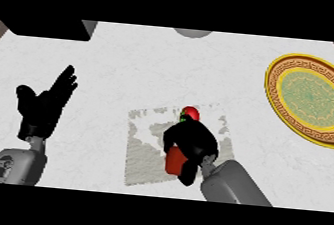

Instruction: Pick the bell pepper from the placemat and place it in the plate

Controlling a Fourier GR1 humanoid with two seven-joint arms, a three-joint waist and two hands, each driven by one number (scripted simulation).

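Over the placemat [146,150] mid-bench [130,66], right hand [191,139] is curled around the red bell pepper [174,161], which pokes out above and below the fingers, plate [313,100] sits well apart at far right, left hand [46,105] open, fingers up.

Bright, even light over the white counter [130,61], no glare, only faint soft shadows.

Matt marbled counter [145,62], glossy gold-rimmed plate [275,101], rough woven placemat [143,152].
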